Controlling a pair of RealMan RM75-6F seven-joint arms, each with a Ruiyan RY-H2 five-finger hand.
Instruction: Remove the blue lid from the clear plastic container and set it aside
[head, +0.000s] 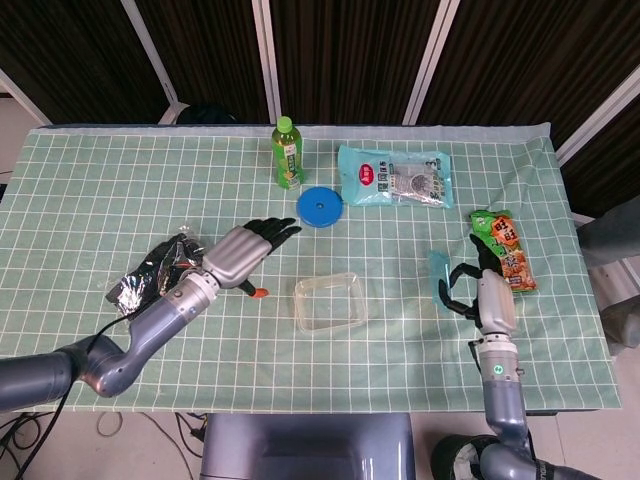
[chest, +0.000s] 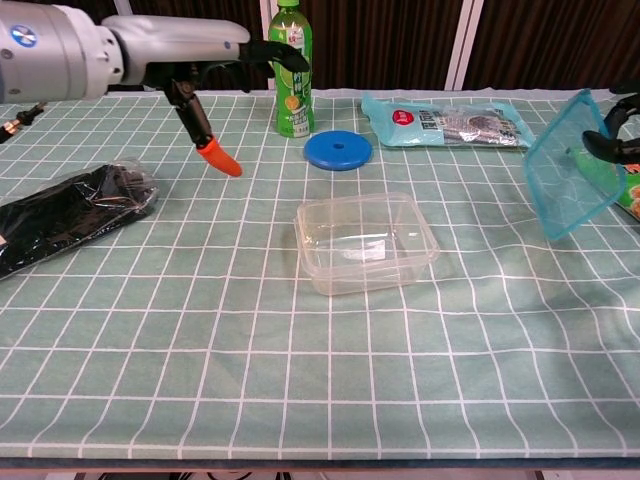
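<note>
My head view looks steeply down from high above the near edge, far enough back that I see the whole desk (head: 90, 190) out to its far edge and the dark panels behind. My chest view sits low at the near edge and faces slantwise down toward the far edge, much closer. Both share the desk's middle, with the clear container (head: 329, 301) (chest: 366, 241) and blue disc (head: 319, 207) (chest: 338, 150).
</note>
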